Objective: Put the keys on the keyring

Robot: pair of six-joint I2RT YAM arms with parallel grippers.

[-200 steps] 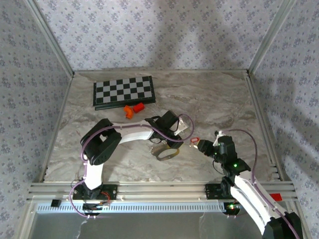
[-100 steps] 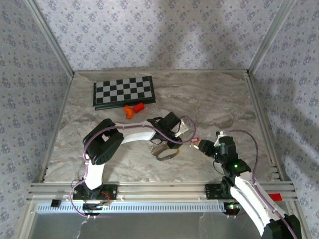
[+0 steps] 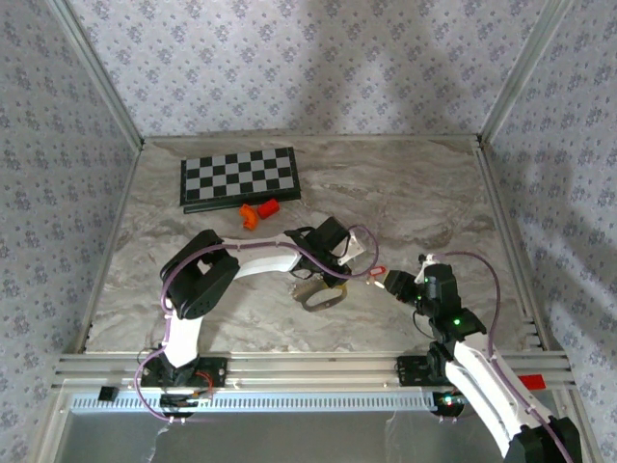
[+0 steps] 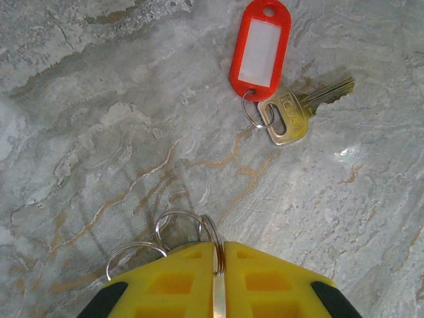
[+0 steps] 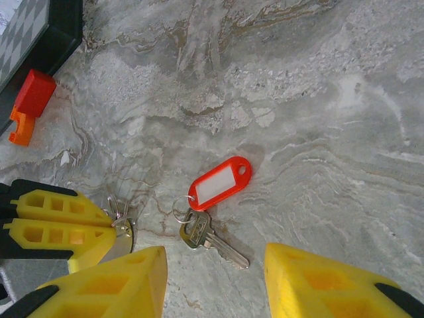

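Left fingers [image 4: 179, 278]: clenched, the two yellow pads almost touching, with a thin strip of metal pinched edge-on in the seam.
Left gripper [image 4: 218, 246]: grasping a bunch of wire rings [image 4: 179, 213]; two loops fan out to the left of the tips, just above the table [image 4: 99, 132].
Bunch, right wrist view: a flat, pale metal piece hangs under the loops; cannot tell whether it is a key.
Right fingers [image 5: 119, 281]: released, standing well apart, nothing between the pads.
Right gripper [image 5: 215, 255]: hovers over the table, gripping nothing, pointing toward the left gripper.
Keyring [image 4: 260, 50]: red oblong tag with a white label window, lying flat on the table, touched by neither gripper. Its small wire ring sits at the end of the tag nearer the left gripper.
Key [image 4: 295, 112]: silver, flat on the table, head against the tag's ring. The ring appears to pass through the hole in the head. The blade angles away from the tag.
Keyring position: ahead of the left fingertips, with bare table between. In the right wrist view it sits in the gap between that gripper's fingers, a little beyond their tips.
Top view: the two grippers face each other near mid-table, the red tag between them.
Orange blocks [image 5: 30, 99]: two, side by side against the near edge of the chessboard [image 3: 239, 176], well apart from the keyring.
Chessboard: flat on the table toward the far left.
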